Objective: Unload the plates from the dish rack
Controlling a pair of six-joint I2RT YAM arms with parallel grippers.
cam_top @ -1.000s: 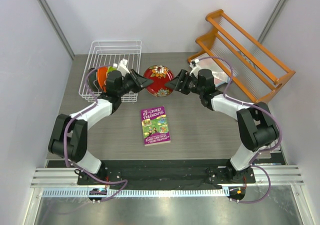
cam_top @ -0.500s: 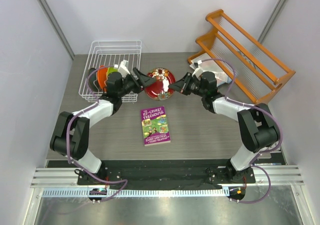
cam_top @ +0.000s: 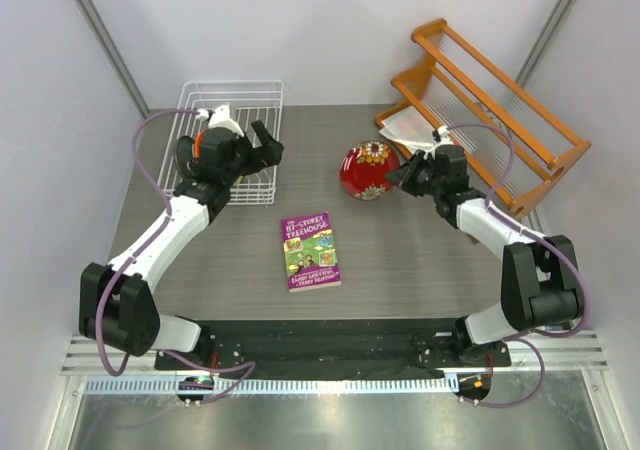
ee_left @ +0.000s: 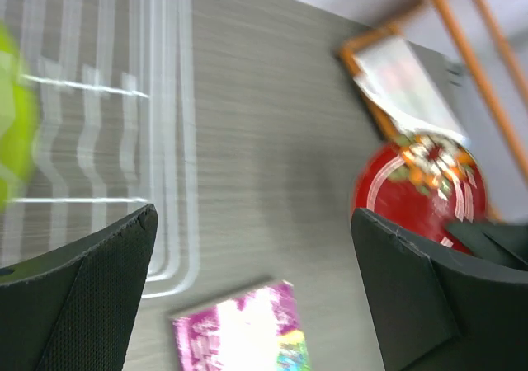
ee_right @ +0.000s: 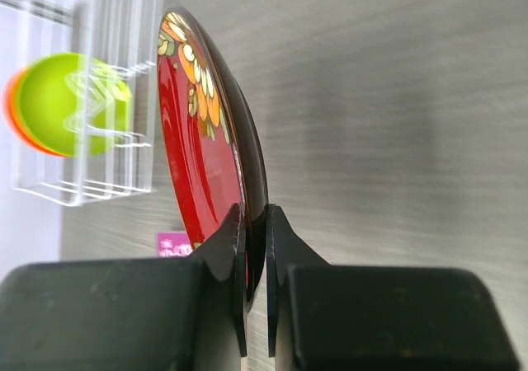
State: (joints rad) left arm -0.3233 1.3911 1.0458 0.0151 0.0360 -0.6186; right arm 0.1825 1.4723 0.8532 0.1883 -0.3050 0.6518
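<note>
Pale walls (cam_top: 330, 30) are enclosing a grey wood-grain table (cam_top: 400, 260); an orange slatted rack (cam_top: 500, 100) is sitting at its far right corner.

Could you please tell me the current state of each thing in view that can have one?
red floral plate: out of the dish rack, held on edge by its rim.
right claw: shut on the red floral plate.
left claw: open, empty.
lime green plate: standing in the dish rack.
orange plate: standing in the rack next to the green one.
book: closed, flat on the table.
</note>
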